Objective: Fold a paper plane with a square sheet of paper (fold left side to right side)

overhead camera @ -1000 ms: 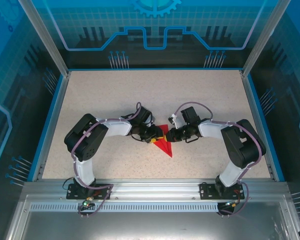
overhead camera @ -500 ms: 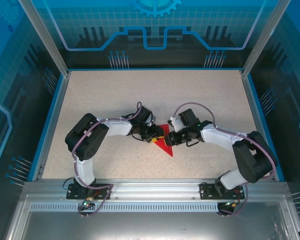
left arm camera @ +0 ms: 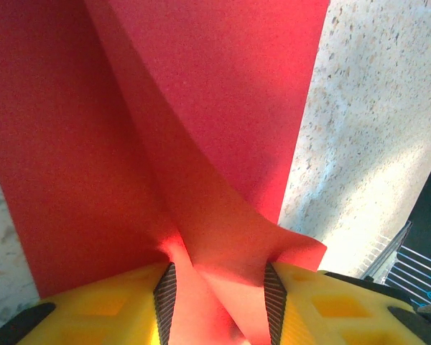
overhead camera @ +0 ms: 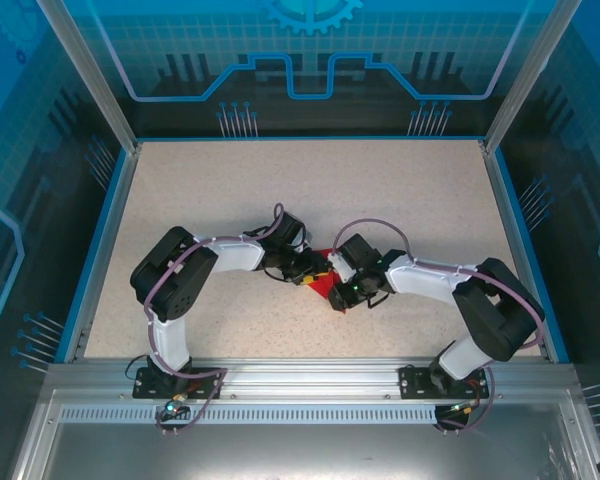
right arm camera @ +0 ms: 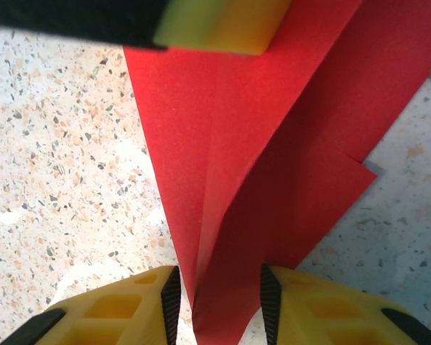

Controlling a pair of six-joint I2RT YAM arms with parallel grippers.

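**A:** Which step?

**B:** Mid-fold. The red paper (left arm camera: 223, 86) lies about mid-table (overhead camera: 180, 200), a little toward the near edge. It is creased to a long point, with its flaps layered.

Right gripper (right arm camera: 219, 296), on the nearer side: jaws part-way apart astride a standing flap. A sliver of table shows beside one pad (right arm camera: 171, 295). Nothing clamped, by the look.

Left gripper (left arm camera: 219, 298), just beyond: jaws part-way apart, and a raised fold fills the gap and touches both sides. It isn't a grip.

**A:** Next move?

**B:** Probably carry the left flap over to the right, then press the crease. The edges must line up. The thin sheet could slip or buckle.

**A:** Arms?

**B:** Bases at the near edge, elbows flared toward the side edges. Forearms angle inward, and the wrists nearly meet over the paper.
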